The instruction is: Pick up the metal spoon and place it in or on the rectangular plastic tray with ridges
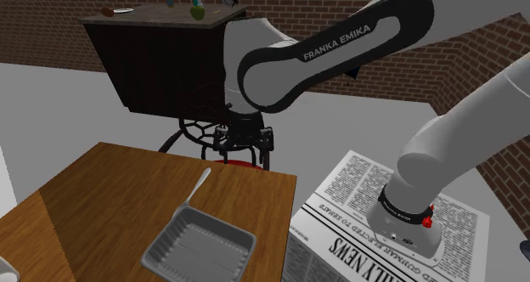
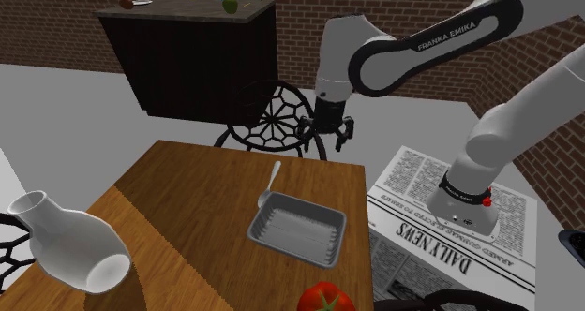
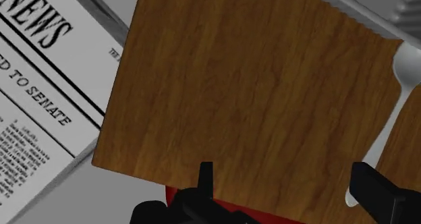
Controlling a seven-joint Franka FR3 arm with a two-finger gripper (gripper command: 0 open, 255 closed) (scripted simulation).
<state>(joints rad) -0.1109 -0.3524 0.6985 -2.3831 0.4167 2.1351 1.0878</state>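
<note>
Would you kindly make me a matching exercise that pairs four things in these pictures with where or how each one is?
1 spoon
2 tray
3 gripper
4 white vase

A open, above the table's edge
B grey, ridged, empty
C lying flat beside the tray
D at the second exterior view's lower left

Pairs: 1-C; 2-B; 3-A; 4-D
</note>
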